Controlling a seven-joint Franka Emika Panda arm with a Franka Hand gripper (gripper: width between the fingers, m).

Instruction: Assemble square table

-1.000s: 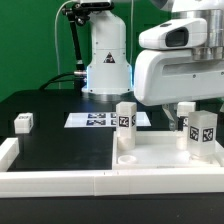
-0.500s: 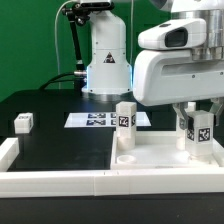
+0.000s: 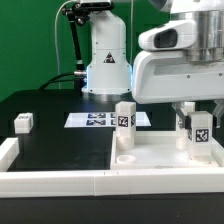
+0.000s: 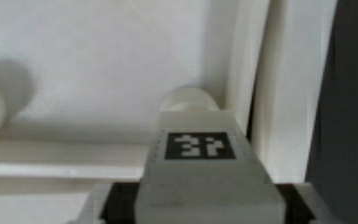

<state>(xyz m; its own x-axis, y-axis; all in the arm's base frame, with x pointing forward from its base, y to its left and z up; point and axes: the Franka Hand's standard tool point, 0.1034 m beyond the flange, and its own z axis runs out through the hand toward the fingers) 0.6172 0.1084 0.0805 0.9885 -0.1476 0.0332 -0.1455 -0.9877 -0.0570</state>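
Change: fingers (image 3: 198, 116), spread wide a second ago, now closed on leg (image 3: 202, 131), pinching its sides, tag facing out.
- Leg upright between fingers; base at or just above slab (image 3: 155, 152) below fingers, contact unclear.
- Wrist view: round white peg just beyond fingers.
- Second leg (image 3: 124, 118) upright on slab, well apart from fingers, toward exterior view's left.
- Meaning: grasp looks made; likely next step is to release leg where it stands.
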